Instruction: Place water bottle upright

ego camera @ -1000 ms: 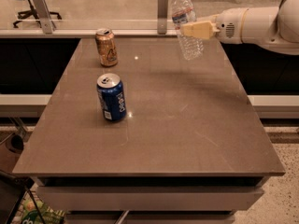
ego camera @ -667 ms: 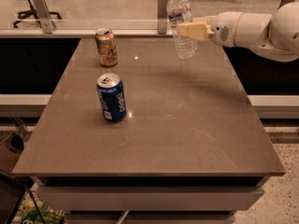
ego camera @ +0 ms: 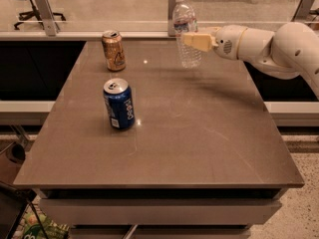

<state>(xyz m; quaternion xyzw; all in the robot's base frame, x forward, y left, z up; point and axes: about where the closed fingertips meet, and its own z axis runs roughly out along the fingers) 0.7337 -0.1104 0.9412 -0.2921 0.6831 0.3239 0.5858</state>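
The water bottle (ego camera: 186, 30) is a clear ribbed plastic bottle with a white cap and a white label. It stands upright at the far middle of the table, its base at or just above the table top. My gripper (ego camera: 192, 40) reaches in from the right on a white arm (ego camera: 269, 46) and is shut on the bottle around its middle, with tan fingers (ego camera: 199, 41) against its side.
A gold can (ego camera: 113, 50) stands upright at the far left of the brown table (ego camera: 199, 133). A blue Pepsi can (ego camera: 119, 104) stands upright nearer, left of centre. A low rail and glass partition run behind the table's far edge.
The gripper has carried the bottle a little to the left and slightly down toward the table, keeping it upright. The cans have not moved.
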